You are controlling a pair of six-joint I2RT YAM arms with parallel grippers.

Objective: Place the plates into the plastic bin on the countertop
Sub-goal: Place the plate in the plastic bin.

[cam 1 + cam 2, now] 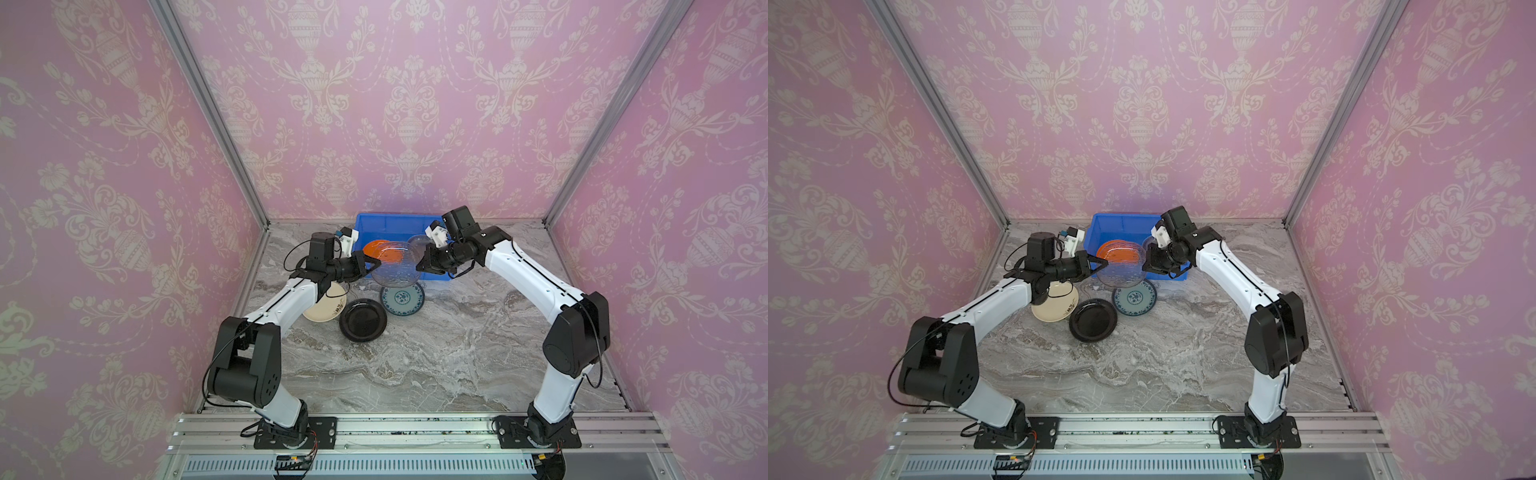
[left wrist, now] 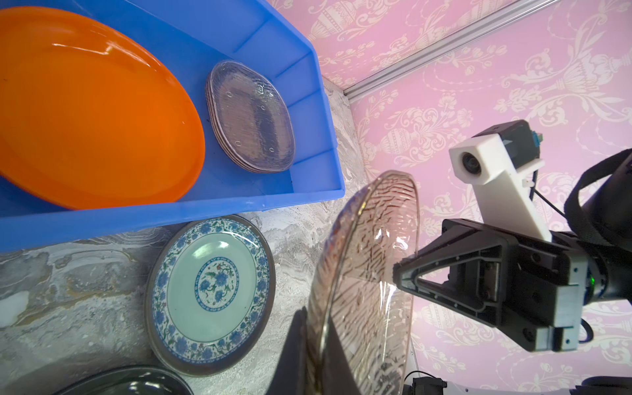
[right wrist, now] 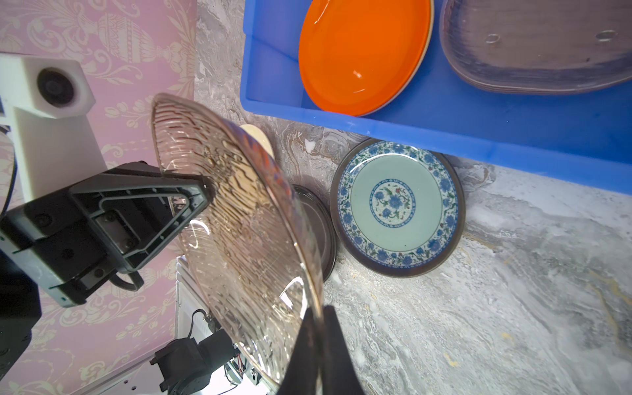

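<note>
Three plates lie on the counter [image 1: 457,353] before the bin [image 1: 395,217]: black plate [image 1: 363,320] nearest, then cream plate [image 1: 322,312] and teal plate [image 1: 402,299] by its near wall. Above them, short of that wall, the glass plate [image 1: 395,270] hangs in the air, left gripper [image 1: 376,262] clenched on one rim, right gripper [image 1: 422,263] pinching the opposite rim. One grip should let go cleanly, I judge, before the other lifts it over the wall and lowers it onto the stack [image 2: 251,116] inside, beside the orange plate [image 2: 85,109].
</note>
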